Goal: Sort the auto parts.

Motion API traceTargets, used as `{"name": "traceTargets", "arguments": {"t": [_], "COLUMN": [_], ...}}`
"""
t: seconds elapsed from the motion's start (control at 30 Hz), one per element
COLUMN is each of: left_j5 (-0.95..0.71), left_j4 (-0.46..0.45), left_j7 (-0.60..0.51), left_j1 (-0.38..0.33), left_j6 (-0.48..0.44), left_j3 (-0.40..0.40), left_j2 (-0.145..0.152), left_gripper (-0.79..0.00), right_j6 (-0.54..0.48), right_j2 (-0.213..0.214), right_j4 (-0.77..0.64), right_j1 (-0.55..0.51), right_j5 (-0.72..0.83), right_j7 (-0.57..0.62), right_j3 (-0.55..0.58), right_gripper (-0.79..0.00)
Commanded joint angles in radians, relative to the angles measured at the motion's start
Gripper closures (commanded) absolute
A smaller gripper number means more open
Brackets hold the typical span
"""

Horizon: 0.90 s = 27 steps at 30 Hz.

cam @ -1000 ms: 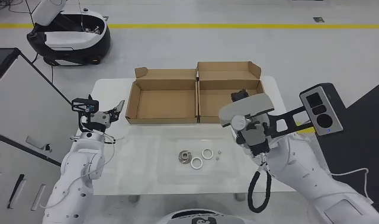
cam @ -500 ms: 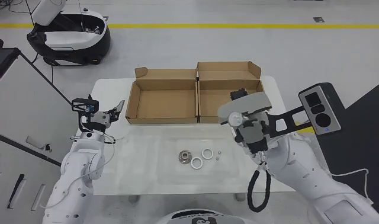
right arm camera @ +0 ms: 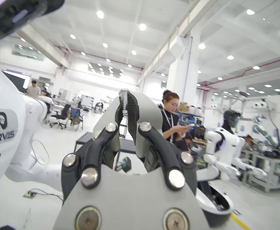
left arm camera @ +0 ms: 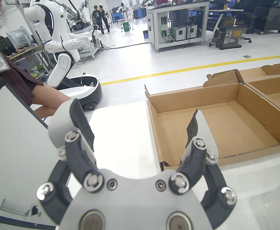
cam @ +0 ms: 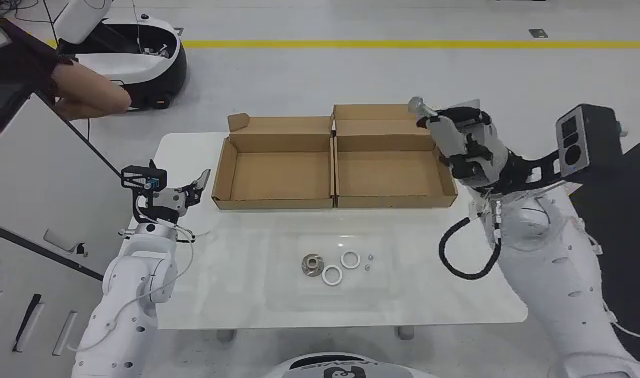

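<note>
A grey threaded bolt (right arm camera: pixel 123 99) sticks out between the fingertips of my right gripper (right arm camera: pixel 125 106), which is shut on it. That right gripper (cam: pixel 430 115) is held in the air over the far right corner of the right cardboard box (cam: pixel 390 173), tilted upward, the bolt (cam: pixel 415 105) at its tip. On the white table (cam: pixel 250 278) in front of the boxes lie a metal flange (cam: pixel 310 265), two white rings (cam: pixel 331 274) (cam: pixel 350 259) and two small parts (cam: pixel 368 262). My left gripper (cam: pixel 193 185) (left arm camera: pixel 135 111) hovers open beside the left box (cam: pixel 275 173) (left arm camera: pixel 221 125), nothing between its fingers.
Both boxes stand side by side at the table's far edge, flaps up, with bare floors. A grey panel (cam: pixel 40 178) flanks the table on the left. A wheeled robot base (cam: pixel 120 63) stands beyond it, with a person's leg (cam: pixel 85 88) near.
My right arm swung from in front of the right box out to its far right corner and turned its gripper upward. A person's leg came in at far left. The left arm kept still.
</note>
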Motion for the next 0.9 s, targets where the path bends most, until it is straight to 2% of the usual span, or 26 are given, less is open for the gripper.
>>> {"name": "traceTargets", "arguments": {"t": [0.0,0.17,0.37,0.47,0.63,0.87], "left_j5": [0.0,0.0,0.0,0.0,0.0,0.0], "left_j4": [0.0,0.0,0.0,0.0,0.0,0.0], "left_j7": [0.0,0.0,0.0,0.0,0.0,0.0], "left_j1": [0.0,0.0,0.0,0.0,0.0,0.0], "left_j6": [0.0,0.0,0.0,0.0,0.0,0.0], "left_j3": [0.0,0.0,0.0,0.0,0.0,0.0], "left_j2": [0.0,0.0,0.0,0.0,0.0,0.0], "left_gripper": [-0.785,-0.785,-0.785,-0.785,-0.785,-0.785], "right_j6": [-0.005,-0.036,-0.106,-0.136,-0.137,-0.137], "right_j2": [0.011,0.037,0.063,0.07,0.08,0.108], "right_j4": [0.014,0.071,0.199,0.263,0.324,0.408], "right_j1": [0.003,0.089,0.27,0.35,0.461,0.584], "right_j5": [0.012,0.021,0.014,-0.001,-0.059,-0.224], "right_j7": [0.102,0.394,0.726,0.83,0.988,1.002], "right_j3": [0.06,0.119,0.076,0.029,-0.081,-0.29], "right_gripper": [0.0,0.0,0.0,0.0,0.0,0.0]}}
